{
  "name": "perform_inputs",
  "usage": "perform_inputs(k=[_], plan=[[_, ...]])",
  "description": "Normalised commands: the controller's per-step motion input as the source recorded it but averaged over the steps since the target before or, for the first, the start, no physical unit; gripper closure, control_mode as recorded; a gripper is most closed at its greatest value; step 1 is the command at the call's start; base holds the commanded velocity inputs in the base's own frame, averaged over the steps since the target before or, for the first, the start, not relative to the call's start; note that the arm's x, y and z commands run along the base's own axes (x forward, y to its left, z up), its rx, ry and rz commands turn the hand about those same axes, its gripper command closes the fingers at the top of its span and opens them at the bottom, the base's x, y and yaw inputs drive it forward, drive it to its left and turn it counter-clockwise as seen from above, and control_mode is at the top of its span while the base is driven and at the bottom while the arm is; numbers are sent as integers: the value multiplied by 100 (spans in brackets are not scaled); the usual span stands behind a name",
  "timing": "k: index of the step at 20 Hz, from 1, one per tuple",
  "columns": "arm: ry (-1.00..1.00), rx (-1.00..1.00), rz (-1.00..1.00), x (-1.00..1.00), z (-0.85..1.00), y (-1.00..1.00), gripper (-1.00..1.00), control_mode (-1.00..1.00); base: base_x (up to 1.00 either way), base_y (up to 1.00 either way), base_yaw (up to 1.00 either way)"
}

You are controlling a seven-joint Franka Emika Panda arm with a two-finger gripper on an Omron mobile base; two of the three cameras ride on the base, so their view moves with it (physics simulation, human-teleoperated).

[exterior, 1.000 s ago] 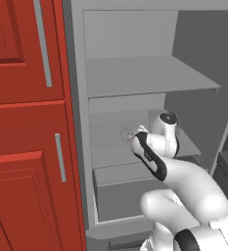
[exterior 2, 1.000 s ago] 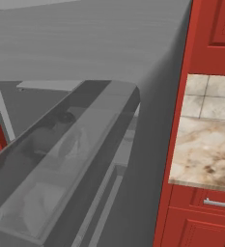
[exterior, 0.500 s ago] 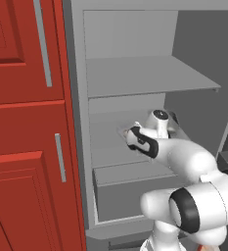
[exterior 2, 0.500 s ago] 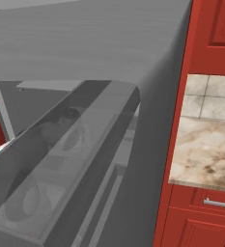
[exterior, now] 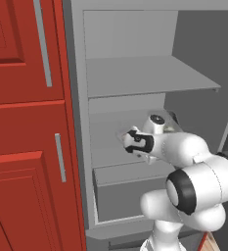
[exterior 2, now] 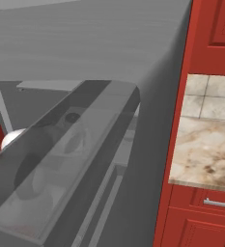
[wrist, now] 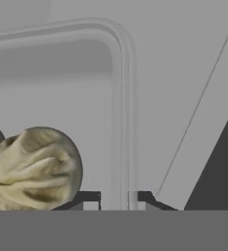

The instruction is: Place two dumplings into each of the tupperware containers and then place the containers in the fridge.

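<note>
We see the fridge [exterior: 135, 83] standing open beside the red cabinets [exterior: 27, 122], its inside a plain matte grey: a flat upper shelf [exterior: 149, 76], a second shelf below it, and a boxy drawer [exterior: 130, 188] at the bottom. The cabinets are glossy red with raised panel fronts and slim grey bar handles [exterior: 60, 157].

The white arm reaches into the fridge at the level of the middle shelf. Its gripper [exterior: 130, 142] sits at the near rim of a tupperware container [exterior: 169, 122], a shallow, cloudy, partly see-through tray that we glimpse just behind the wrist, over that shelf.

In the hand view the container's rim [wrist: 120, 98] shows as a smooth pale grey band with a rounded corner, running down between the two dark finger tips [wrist: 88, 198]. The tips stand nearly together, pinched on that thin rim. Inside the tray, at the lower left, lies a dumpling [wrist: 34, 169]: a rounded, pleated tan-beige lump with darker folds. The edge of a second rounded piece shows just beside it, too cut off for us to name.

In the right base view the open fridge door [exterior 2: 109, 58] is a broad brushed-grey slab, with a smoky translucent door bin [exterior 2: 61, 164] on it, next to a marbled beige counter [exterior 2: 205, 154].
</note>
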Motion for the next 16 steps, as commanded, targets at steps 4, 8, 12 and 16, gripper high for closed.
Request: perform_inputs(k=[4,8,12,16], plan=[[0,0,0,29,-3,11,100,-100,0,0,0],[1,0,0,51,0,13,100,-100,0,0,0],[0,0,0,63,0,10,100,-100,0,0,0],[0,0,0,38,0,3,100,-100,0,0,0]])
